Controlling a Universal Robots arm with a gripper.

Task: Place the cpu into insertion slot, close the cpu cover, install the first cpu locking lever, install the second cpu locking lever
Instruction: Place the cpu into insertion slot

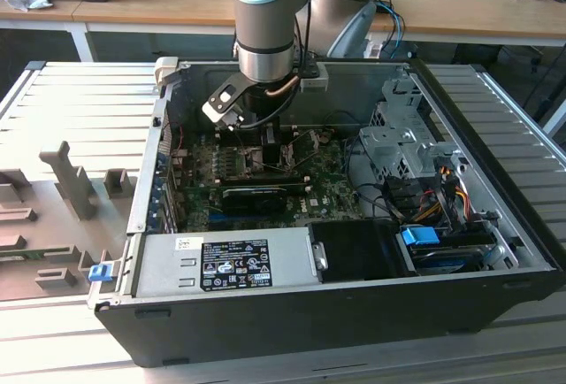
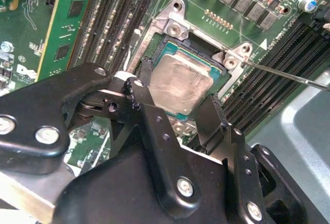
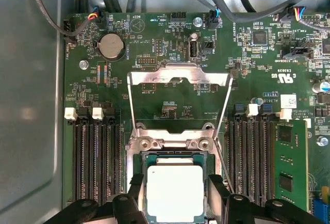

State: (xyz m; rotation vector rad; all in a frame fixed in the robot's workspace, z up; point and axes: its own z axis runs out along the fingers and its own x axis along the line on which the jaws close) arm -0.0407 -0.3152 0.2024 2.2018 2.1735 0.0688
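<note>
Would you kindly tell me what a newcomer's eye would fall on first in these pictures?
In both wrist views the pale silver cpu sits in the socket on the green motherboard, with the black end effector right at it. Hinged at the socket's edge, the silvery cpu cover stands open. In the exterior view the arm reaches down into an open computer case.

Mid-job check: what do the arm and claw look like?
The robot arm is a silver-grey cylinder with pale blue joint caps, black cables alongside and a white-faced block at its wrist. The claw is matte black, built of flat linked plates with rounded ends and silvery screws.
</note>
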